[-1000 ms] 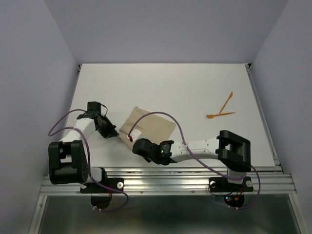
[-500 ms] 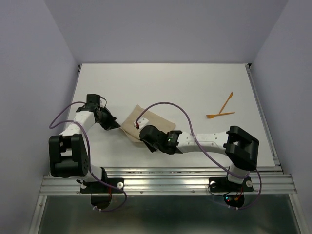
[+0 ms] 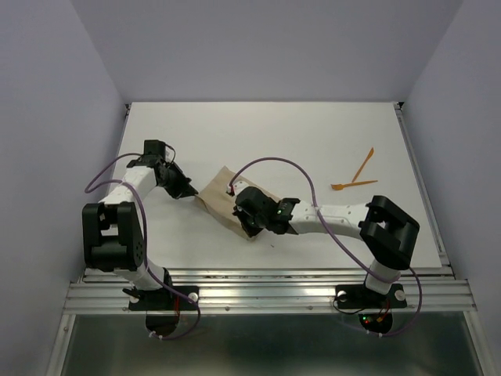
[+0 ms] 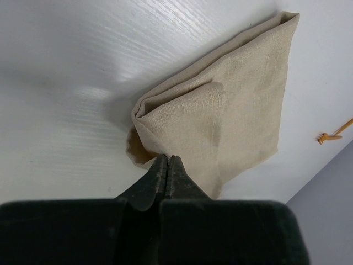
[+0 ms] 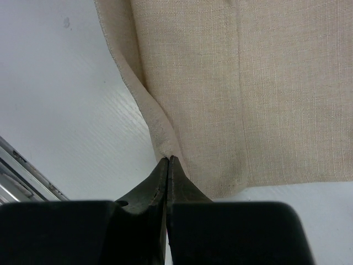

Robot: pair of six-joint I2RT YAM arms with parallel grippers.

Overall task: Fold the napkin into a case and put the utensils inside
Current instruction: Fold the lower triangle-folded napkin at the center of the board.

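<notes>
The left gripper (image 4: 167, 161) is closed and its tips pinch a folded corner of the napkin (image 4: 231, 110). The cloth spreads in front of it, twd the right. The right gripper (image 5: 167, 161) is closed too & nips the napkin's edge, with the cloth just ahead of its tips. The utensils (image 3: 354, 185) lie on the table (image 3: 274, 133), well apart from both grippers, on their right.

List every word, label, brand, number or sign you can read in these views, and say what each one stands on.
None: no text can be read in any view.
The napkin is plain, unprinted cloth.
The orange utensils are too small to show any marking.
The table is unmarked white.
</notes>
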